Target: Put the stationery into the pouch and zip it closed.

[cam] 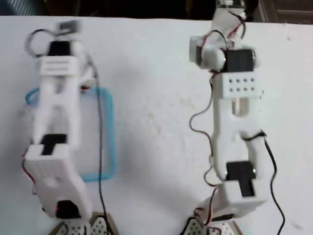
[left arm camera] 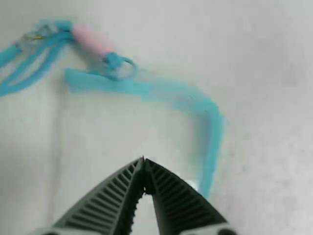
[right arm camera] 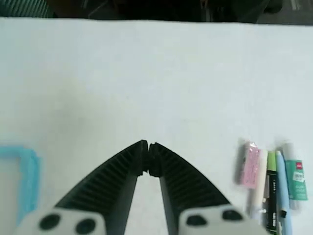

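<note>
The pouch (left arm camera: 161, 93) is clear with a light blue edge and lies flat on the white table. Its pink zip tab (left arm camera: 93, 39) and a blue ring (left arm camera: 122, 67) sit at one corner. My left gripper (left arm camera: 143, 165) hovers over the pouch's clear middle, jaws shut with nothing in them. In the high view the left arm (cam: 56, 112) covers most of the pouch (cam: 108, 132). My right gripper (right arm camera: 147, 149) is shut and empty above bare table. The stationery (right arm camera: 271, 181), a pink eraser (right arm camera: 249, 169) with pens and markers, lies in a row off to its side.
The far table edge (right arm camera: 156, 19) runs along a dark background. A corner of the pouch (right arm camera: 27, 171) shows in the right wrist view. The right arm (cam: 237, 122) stretches over the table's right half, with open white surface between the two arms.
</note>
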